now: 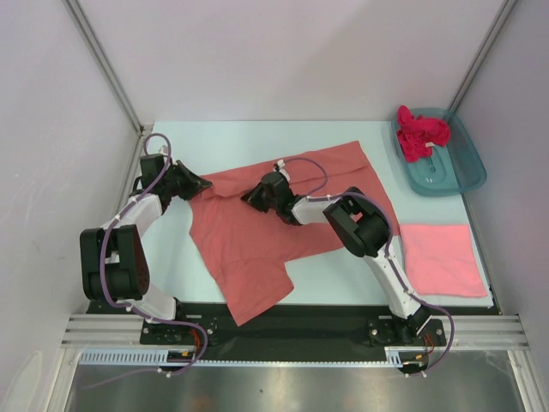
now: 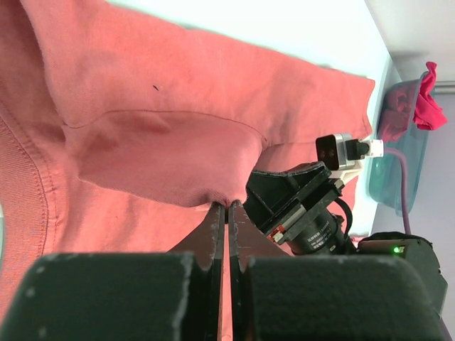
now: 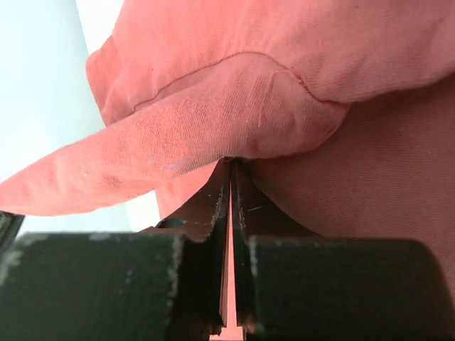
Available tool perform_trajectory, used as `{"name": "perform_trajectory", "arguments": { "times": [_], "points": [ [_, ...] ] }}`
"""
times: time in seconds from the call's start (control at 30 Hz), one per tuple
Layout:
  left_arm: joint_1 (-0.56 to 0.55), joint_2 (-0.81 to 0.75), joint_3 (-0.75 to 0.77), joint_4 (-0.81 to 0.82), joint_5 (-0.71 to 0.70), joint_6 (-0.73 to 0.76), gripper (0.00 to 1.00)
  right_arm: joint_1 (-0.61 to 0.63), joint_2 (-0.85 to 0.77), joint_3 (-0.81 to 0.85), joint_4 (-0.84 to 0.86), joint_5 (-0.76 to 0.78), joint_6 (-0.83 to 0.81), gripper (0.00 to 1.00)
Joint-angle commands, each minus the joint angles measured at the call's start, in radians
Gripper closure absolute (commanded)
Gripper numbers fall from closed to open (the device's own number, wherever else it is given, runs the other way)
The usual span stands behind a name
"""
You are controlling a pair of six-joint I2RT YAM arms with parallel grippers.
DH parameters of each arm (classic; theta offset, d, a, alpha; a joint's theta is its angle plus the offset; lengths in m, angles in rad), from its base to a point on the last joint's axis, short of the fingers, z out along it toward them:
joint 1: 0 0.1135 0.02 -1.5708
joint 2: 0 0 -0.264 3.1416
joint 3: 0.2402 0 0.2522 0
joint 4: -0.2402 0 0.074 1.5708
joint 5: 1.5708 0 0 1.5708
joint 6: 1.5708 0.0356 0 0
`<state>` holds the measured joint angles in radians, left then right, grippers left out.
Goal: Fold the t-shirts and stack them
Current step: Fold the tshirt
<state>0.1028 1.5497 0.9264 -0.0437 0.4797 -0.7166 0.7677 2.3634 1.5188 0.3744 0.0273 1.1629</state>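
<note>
Salmon t-shirt [image 1: 257, 232]: it lies spread and rumpled across the middle of the surface [image 1: 343, 279] in the top view. One part reaches toward the upper right and another trails to the lower middle, near the arm bases.
My left claw [image 1: 202, 184]: it is clenched on the salmon t-shirt's left edge, centre-left of the top view. In its own wrist view the fingers [image 2: 210, 238] press together with a raised pucker of cloth at their tips.
My right claw [image 1: 249, 198]: it is clenched on the same shirt, just right of my left claw. Its wrist view shows a sliver of salmon cloth between the fingers [image 3: 206, 209] and a seamed fold draped over the tips.
Marks on the cloth: there is one small dark speck [image 2: 155, 88] at the upper left of the left wrist view, and a ribbed band [image 2: 28, 185] runs down that view's left edge.
Light pink t-shirt [image 1: 439, 257]: it is folded into a flat rectangle at the right of the top view, apart from the salmon one.
Magenta t-shirt [image 1: 420, 133]: it sits bunched inside the teal tub [image 1: 459, 172], at the upper right.
</note>
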Motion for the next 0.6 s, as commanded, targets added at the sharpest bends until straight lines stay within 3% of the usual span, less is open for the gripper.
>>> {"name": "perform_trajectory", "arguments": {
  "times": [0.0,0.57],
  "points": [
    [0.008,-0.030,0.015,0.033,0.016,0.003,1.00,-0.008,-0.091,-0.023,0.001,-0.010,-0.090,1.00],
    [0.003,-0.183,-0.199,0.038,0.033,-0.041,1.00,-0.107,-0.237,-0.114,-0.129,-0.391,-0.239,1.00]
  ]
}}
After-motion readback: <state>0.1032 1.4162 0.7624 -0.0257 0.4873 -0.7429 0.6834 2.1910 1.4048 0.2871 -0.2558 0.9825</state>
